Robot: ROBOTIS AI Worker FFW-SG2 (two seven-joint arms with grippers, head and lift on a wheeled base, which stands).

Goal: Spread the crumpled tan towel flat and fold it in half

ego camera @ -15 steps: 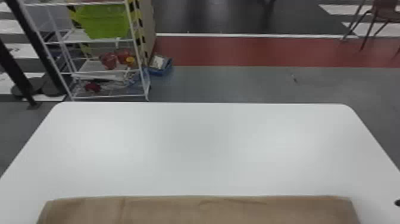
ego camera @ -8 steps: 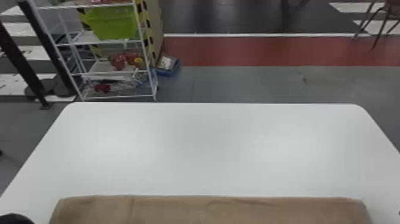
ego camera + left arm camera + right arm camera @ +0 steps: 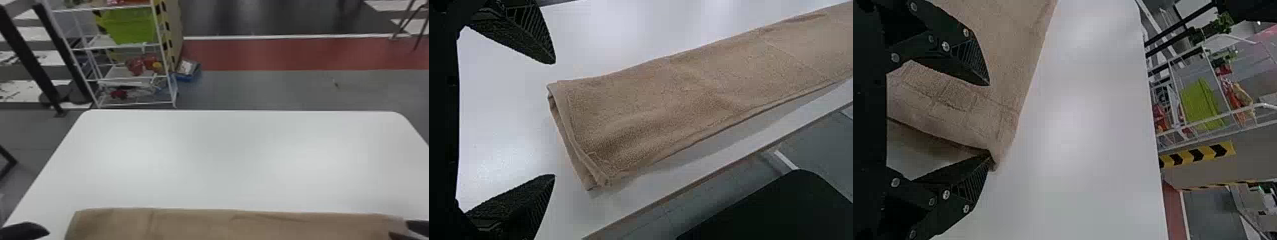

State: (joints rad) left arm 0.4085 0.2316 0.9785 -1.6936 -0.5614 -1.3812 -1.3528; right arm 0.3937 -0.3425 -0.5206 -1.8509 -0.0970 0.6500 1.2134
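The tan towel (image 3: 204, 225) lies as a long, layered band along the bottom edge of the head view, on the white desk (image 3: 223, 159). I take the spreading and a lengthwise fold as done; what remains looks like squaring up the ends, or one more fold. To do it well, I should pinch every layer at the corner, not just the top one, keep my tips low without scraping the desk, and draw the cloth outward gently—too hard a pull would drag the whole band askew.

The towel looks soft and napped, its far edge nearly straight, with a shallow wrinkle right of centre in the head view. In the left wrist view its end shows stacked layers slightly out of line, and a few loose threads by the hemmed corner.

My right end effector (image 3: 989, 120) is at the lower right of the head view, its fingers spread apart, one tip right at the towel's corner. My left end effector (image 3: 554, 119) is at the lower left, fingers wide apart just off the other end, gripping nothing. Farther out, a white rack (image 3: 137, 104) with a green bin (image 3: 134, 27) stands at the upper left—no concern of mine.
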